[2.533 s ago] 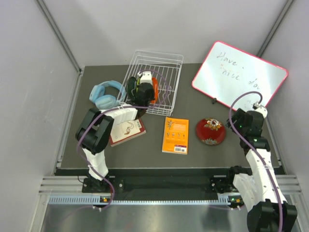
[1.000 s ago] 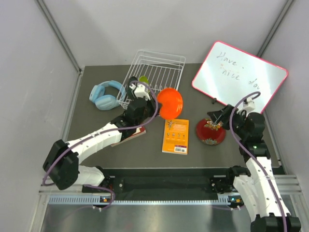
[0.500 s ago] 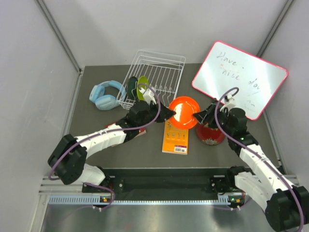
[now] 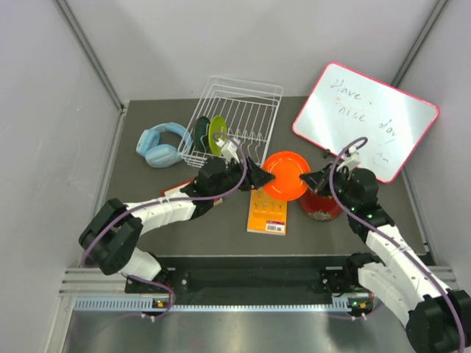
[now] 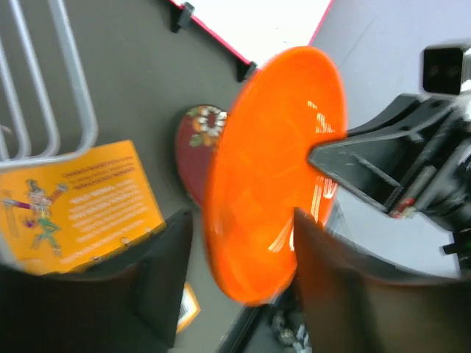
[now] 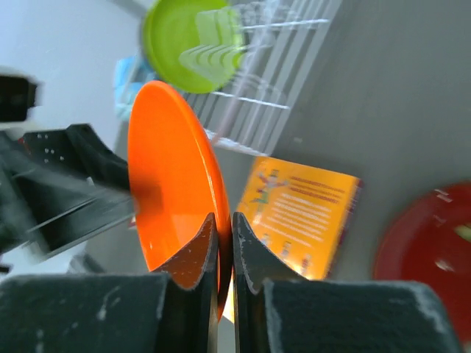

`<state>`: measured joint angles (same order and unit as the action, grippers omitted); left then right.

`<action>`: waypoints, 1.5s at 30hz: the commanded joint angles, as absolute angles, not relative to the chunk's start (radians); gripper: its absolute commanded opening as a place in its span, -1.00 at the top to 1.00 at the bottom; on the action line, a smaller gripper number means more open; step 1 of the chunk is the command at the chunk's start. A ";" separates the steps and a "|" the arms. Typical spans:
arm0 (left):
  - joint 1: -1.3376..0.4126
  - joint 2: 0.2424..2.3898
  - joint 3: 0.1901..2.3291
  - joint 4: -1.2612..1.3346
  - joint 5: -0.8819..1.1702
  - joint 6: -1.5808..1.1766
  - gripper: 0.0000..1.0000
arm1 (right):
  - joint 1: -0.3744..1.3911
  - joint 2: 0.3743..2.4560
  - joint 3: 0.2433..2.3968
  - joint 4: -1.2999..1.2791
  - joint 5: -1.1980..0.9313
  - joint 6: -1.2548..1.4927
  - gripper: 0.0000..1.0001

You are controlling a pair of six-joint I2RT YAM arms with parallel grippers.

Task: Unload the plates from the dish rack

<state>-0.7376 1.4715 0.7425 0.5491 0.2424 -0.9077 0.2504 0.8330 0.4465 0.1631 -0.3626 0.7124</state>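
In the dish rack [image 4: 249, 116] at the back left, the dark green plate [image 4: 201, 132] and the lime plate [image 4: 217, 134] stand on edge in the slots, waiting their turn. Just right of the rack, the left gripper [image 4: 259, 178] has its fingers spread on either side of the orange plate [image 4: 288, 175], not pressing it. The plate hangs in the air over the orange book [image 4: 268, 209], held nearly level so both arms can reach its rim. On its far side the right gripper [image 4: 307, 179] pinches the rim with its fingers pressed together, so it alone carries the weight. This looks like a handover, likely because the left arm reaches the rack and the right arm reaches the red flowered object [image 4: 324, 207], which sits on the table [image 4: 221, 228] below it
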 commanded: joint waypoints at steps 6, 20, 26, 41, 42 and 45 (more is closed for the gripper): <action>-0.756 1.348 0.821 0.341 0.057 -0.628 -0.63 | 0.095 0.686 0.492 -0.291 0.043 0.598 1.00; -0.758 1.265 0.831 0.175 -0.498 -0.301 -0.69 | -0.048 0.805 0.422 -0.258 0.005 0.543 1.00; -0.756 1.316 0.848 0.187 -0.609 -0.261 -0.74 | -0.049 0.831 0.394 -0.215 -0.035 0.537 0.55; -0.704 1.413 0.913 0.201 -0.644 -0.256 -0.97 | -0.051 0.834 0.495 -0.354 -0.008 0.474 -0.55; -0.693 1.422 0.926 0.196 -0.638 -0.259 -0.97 | -0.051 0.834 0.497 -0.353 -0.012 0.472 -0.55; -0.634 1.457 0.959 0.193 -0.591 -0.270 -0.97 | -0.051 0.839 0.500 -0.342 -0.041 0.457 -0.56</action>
